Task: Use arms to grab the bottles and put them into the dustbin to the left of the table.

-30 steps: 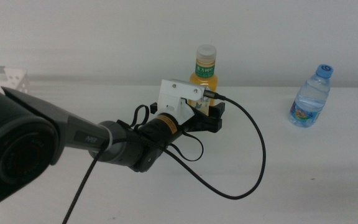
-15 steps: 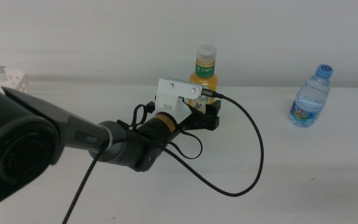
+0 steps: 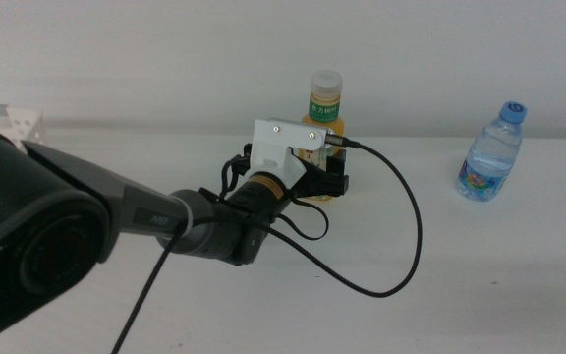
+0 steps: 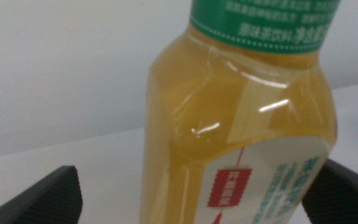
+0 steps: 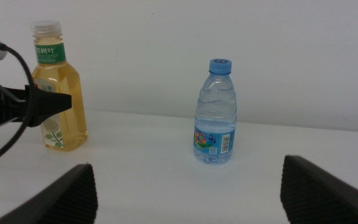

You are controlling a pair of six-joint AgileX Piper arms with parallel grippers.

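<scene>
The orange juice bottle (image 3: 325, 110) stands upright near the far edge of the desk (image 3: 480, 275), about midway along it. It holds amber-yellow juice up to its shoulder, wears a green label band under a pale cap, and carries a second, paler label low on its body; in the left wrist view (image 4: 241, 143) the juice fills most of the picture.

The left hand (image 3: 328, 183) sits at the foot of this bottle, its dark fingers (image 4: 51, 193) spread wide, one on each side of the body and not pressing it. Behind it come the white wrist block (image 3: 285, 147), the yellow-orange ring and the looping black cable (image 3: 401, 246). Compared with a second ago the hand is a little farther in, more around the bottle's base.

The small water bottle (image 3: 492, 152) stands upright toward the far right of the desk, well apart from the juice bottle; it is clear, blue-capped, with water nearly to the neck and a colourful label low down.

A corner of the white perforated dustbin (image 3: 20, 123) shows at the far left edge; its inside is out of view.

The right hand (image 5: 188, 186) waits well up at the near right, open, facing both bottles.
</scene>
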